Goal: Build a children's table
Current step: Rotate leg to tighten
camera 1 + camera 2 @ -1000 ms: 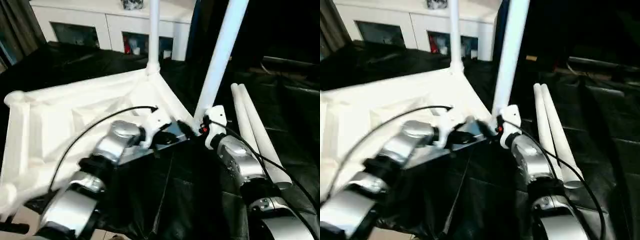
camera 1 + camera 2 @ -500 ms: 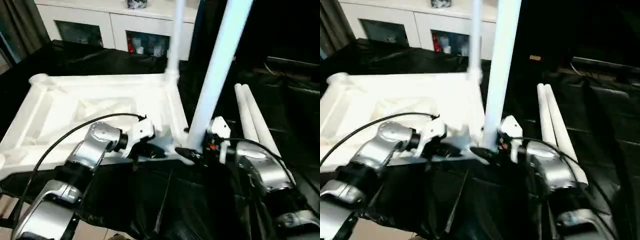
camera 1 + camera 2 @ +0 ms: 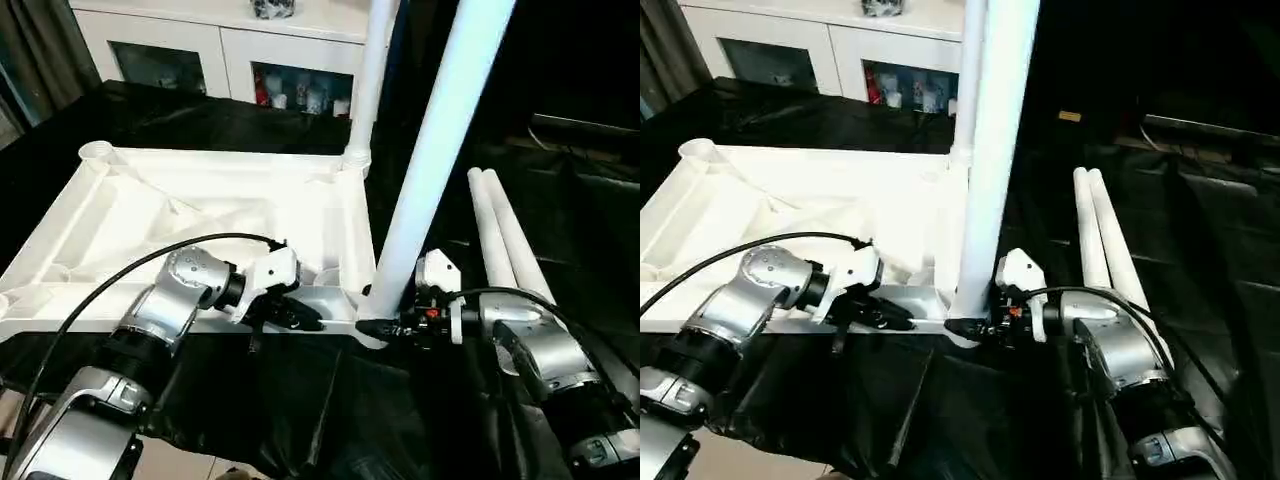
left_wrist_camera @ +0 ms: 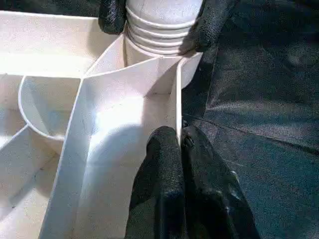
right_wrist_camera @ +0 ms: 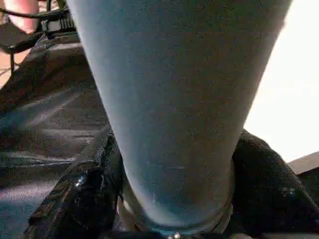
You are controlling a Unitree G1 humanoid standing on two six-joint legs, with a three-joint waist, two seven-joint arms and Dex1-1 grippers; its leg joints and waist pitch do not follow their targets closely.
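The white tabletop (image 3: 200,200) lies upside down on black cloth, ribbed underside up. Two white legs stand upright in its right-hand sockets: one at the far corner (image 3: 368,70) and one at the near corner (image 3: 435,150). My right gripper (image 3: 376,325) is shut on the near leg's base, one black finger on each side of its ribbed collar (image 4: 159,25). My left gripper (image 4: 179,142) is shut on the thin wall of the tabletop's near rim (image 3: 150,322), just left of that corner. Two more legs (image 3: 505,250) lie side by side on the cloth to the right.
A white cabinet with glass doors (image 3: 230,50) stands behind the tabletop. Black cloth (image 3: 320,420) covers the ground all around, wrinkled in front of the near rim. A dark curtain (image 3: 40,60) hangs at the back left.
The tabletop has turned, so its near rim sits squarer to my view. My right gripper's fingers have closed in around the near leg's base. The left gripper still holds the rim.
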